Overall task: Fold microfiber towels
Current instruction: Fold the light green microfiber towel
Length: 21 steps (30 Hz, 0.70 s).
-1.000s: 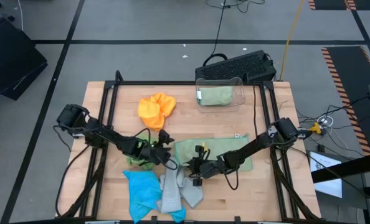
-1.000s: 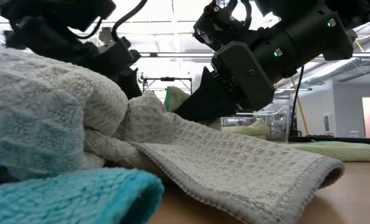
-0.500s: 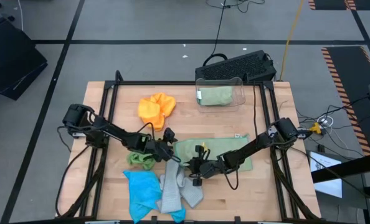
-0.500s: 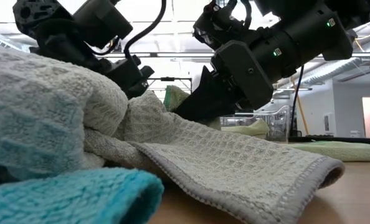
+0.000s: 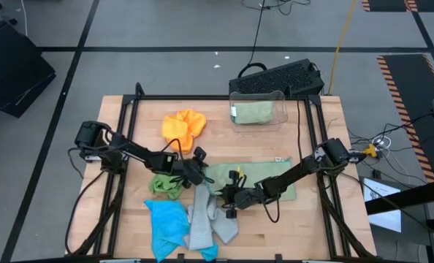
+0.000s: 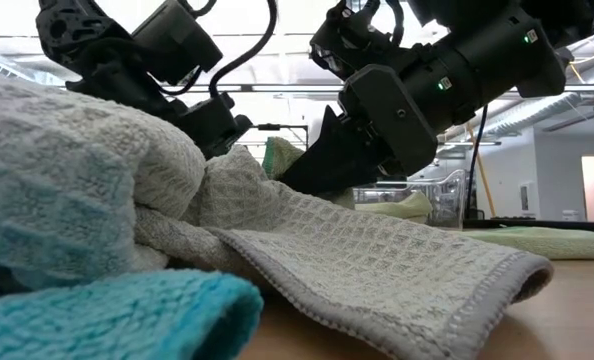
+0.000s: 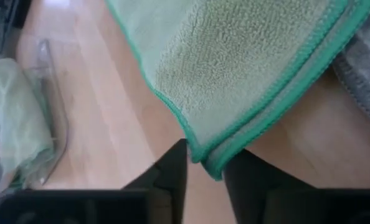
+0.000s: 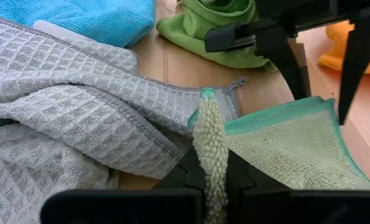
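Pale green towel [image 5: 257, 180]: right pincer [image 8: 211, 163] pinches edge; left pincer [image 7: 203, 163] straddles corner, closure unclear. High view hides both.

Count of cloths and other items on the desk [image 5: 312, 226]

Six towels: one orange [image 5: 183, 127], one bright green [image 5: 164, 185], one blue [image 5: 166, 223], one grey [image 5: 206, 223], one pale green spread flat [image 5: 268, 174], one pale green inside the single clear bin [image 5: 258, 109]. One keyboard [image 5: 279, 78]. Two arms.

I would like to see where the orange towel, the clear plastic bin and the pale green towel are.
orange towel [image 5: 183, 127], high view, middle of the crumpled heap.
clear plastic bin [image 5: 258, 95], high view, far rim.
pale green towel [image 5: 268, 172], high view, flat middle.
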### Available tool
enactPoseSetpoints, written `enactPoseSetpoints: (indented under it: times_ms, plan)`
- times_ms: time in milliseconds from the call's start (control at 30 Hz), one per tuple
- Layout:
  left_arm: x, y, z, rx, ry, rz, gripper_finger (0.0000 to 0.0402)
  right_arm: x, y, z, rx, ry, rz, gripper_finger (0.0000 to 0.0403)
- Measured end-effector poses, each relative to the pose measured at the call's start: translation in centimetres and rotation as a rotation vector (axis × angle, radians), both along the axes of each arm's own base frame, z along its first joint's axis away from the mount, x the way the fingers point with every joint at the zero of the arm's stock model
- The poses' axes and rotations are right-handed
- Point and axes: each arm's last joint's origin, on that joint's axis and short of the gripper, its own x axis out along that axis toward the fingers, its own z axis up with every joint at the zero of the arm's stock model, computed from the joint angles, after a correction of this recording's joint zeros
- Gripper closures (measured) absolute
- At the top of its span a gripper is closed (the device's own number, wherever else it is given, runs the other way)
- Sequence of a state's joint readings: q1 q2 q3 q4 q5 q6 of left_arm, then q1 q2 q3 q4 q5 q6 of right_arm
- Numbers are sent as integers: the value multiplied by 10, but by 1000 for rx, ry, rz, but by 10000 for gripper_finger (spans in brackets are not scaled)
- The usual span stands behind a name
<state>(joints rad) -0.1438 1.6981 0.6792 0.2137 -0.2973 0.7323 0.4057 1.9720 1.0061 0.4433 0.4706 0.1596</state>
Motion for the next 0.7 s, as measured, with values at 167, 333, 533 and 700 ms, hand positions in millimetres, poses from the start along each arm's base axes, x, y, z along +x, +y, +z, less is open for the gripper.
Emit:
enactPoseSetpoints:
  times_ms: [167, 333, 533, 700]
  plan:
    - [0, -2, 0, -45, 1, -13, 380, 0, 0, 0, 8, -1, -6, 397]
    - [0, -1, -1, -88, -8, 44, 379, 0, 0, 0, 8, -1, -7, 397]
    - [0, -3, 1, -50, -30, 85, 278, 0, 0, 0, 9, -2, -7, 397]
    - [-1, -13, 1, 4, -10, -23, 228, 0, 0, 0, 9, -2, -8, 397]
